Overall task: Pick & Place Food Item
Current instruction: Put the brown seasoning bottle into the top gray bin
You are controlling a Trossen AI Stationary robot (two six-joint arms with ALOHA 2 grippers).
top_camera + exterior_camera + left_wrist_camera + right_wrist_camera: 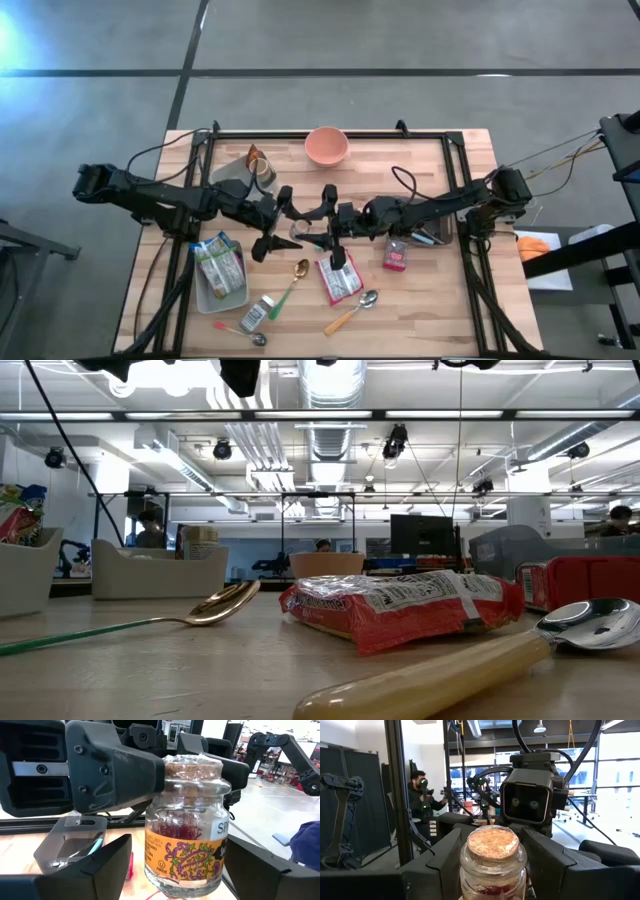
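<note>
A glass jar (185,840) with a cork stopper, red threads inside and an orange label hangs over the table's middle (305,232). My right gripper (492,865) comes from the table's right, level, and is shut on it. My left gripper (177,870) faces it from the left (288,222) and stands open. One of its fingers (100,865) is on each side of the jar's lower body. I cannot tell whether they touch the glass. The jar does not show in the low view. My right gripper pinches the jar's neck (165,782) just under the cork stopper between its two fingers (115,775). The fingers come level from the table's right side. The jar hangs upright below them, with its bottom (185,887) clear of the table.
A pink bowl (326,146) stands at the far edge and a clear container (245,172) at far left. A white tray of packets (220,270) lies near left. A red-and-white packet (338,278), a small red packet (396,256) and spoons (352,310) lie below. A person (420,790) stands beyond the table.
</note>
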